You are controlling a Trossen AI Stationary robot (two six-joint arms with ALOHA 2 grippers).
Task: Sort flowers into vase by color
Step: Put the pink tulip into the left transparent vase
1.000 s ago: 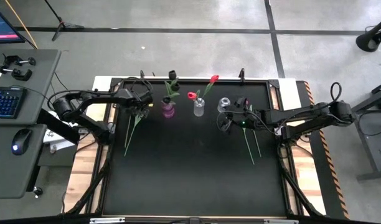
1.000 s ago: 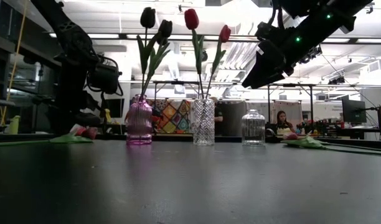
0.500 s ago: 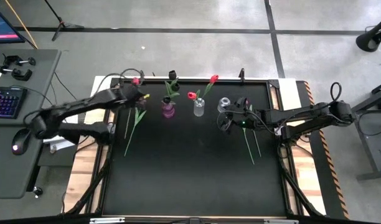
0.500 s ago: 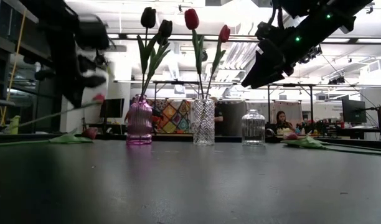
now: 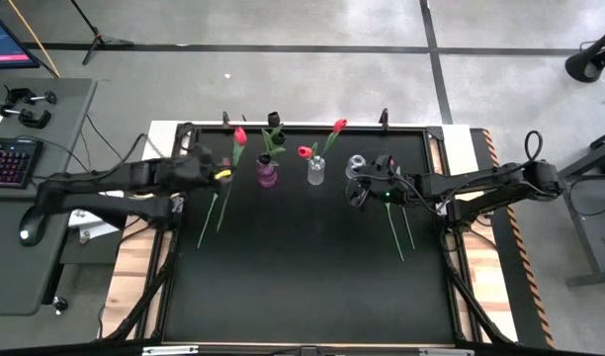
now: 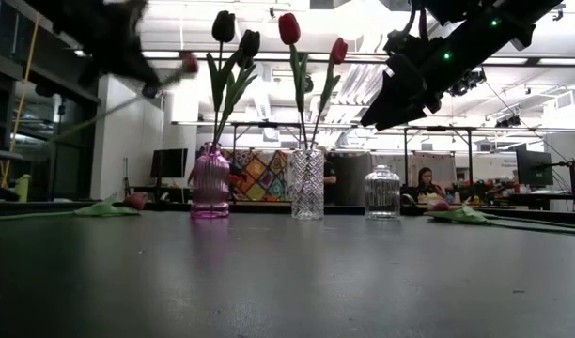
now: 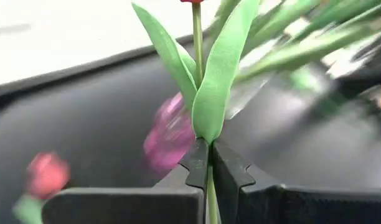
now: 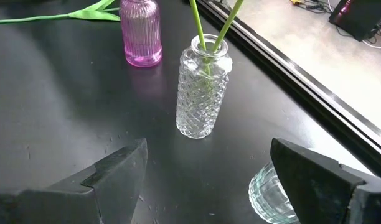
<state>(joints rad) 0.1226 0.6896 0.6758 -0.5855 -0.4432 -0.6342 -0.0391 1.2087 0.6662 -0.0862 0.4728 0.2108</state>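
Left wrist view, red tulip (image 7: 210, 93) stem clamped in left pincer (image 7: 210, 163)

Left pincer (image 7: 206, 165) is raised and clamped tight; right pincer (image 8: 206, 180) hovers with fingers spread wide.
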